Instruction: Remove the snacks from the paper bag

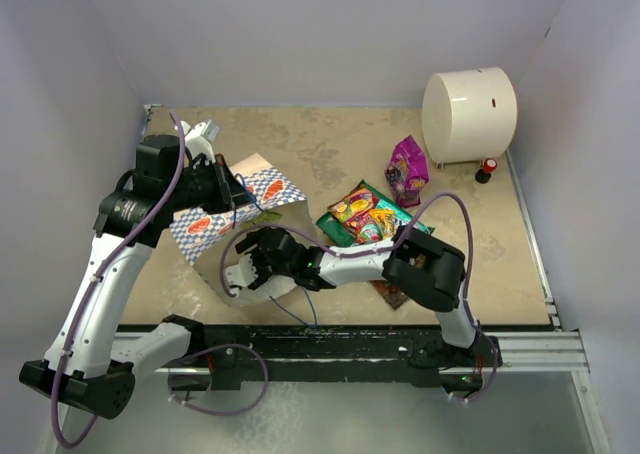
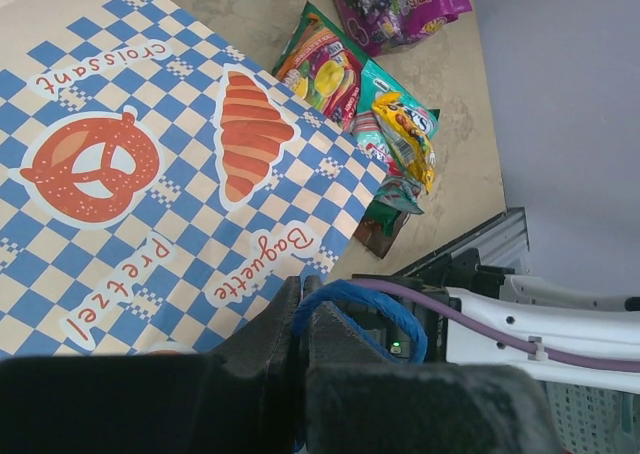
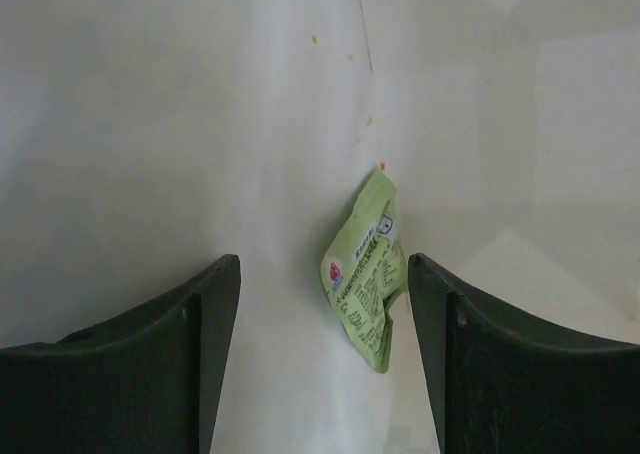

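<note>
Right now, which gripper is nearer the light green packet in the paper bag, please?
Right. The right gripper, inside the paper bag, reaches for the green packet; the left gripper pinches its handle.

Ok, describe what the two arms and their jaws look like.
The left arm and right arm match: slim white tubular links joined by bulky black joint housings, on black bases. A thin purple cable runs loosely along each in open loops. The jaws are broad, matte dark slabs with rounded upper corners. No markings are legible.
</note>
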